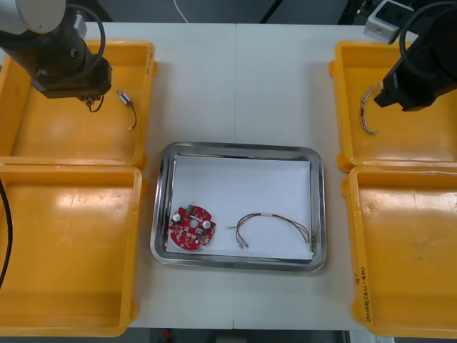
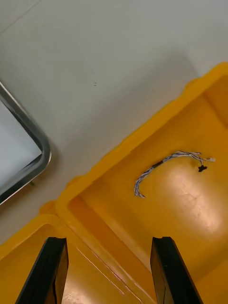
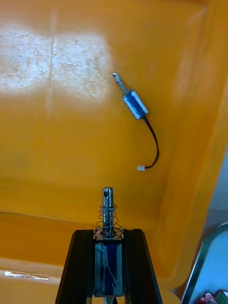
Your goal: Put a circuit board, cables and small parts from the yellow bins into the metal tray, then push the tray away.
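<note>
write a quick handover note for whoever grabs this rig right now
Left gripper: shut on a small metal part, over the far left yellow bin.
Right gripper: open and empty, over the far right yellow bin, short of the blue and white cable lying in it.
Done: the red circuit board and the red and yellow cable lie in the metal tray.
A second small metal part lies in the far left bin.
Left to do: drop the held part in the tray, fetch the blue and white cable, then push the tray away.
</note>
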`<move>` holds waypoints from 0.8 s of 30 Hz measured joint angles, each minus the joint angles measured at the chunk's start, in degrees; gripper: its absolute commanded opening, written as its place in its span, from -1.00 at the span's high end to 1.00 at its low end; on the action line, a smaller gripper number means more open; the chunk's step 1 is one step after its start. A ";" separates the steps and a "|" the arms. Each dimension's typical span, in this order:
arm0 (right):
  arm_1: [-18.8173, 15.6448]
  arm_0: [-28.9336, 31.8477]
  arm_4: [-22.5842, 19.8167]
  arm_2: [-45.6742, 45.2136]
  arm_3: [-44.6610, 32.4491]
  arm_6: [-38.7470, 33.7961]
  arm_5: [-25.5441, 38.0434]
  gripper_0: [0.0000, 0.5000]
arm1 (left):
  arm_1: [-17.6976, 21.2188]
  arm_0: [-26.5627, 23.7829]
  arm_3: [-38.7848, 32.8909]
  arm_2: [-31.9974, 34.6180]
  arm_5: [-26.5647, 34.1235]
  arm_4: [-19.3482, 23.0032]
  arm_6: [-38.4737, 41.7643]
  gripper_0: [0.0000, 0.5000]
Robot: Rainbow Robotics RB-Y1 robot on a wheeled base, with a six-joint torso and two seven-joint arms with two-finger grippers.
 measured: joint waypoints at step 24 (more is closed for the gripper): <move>-0.83 -6.66 13.99 -4.27 18.99 -0.83 0.00 -1.00 | -2.72 3.43 -18.12 -12.55 3.51 2.37 20.75 0.99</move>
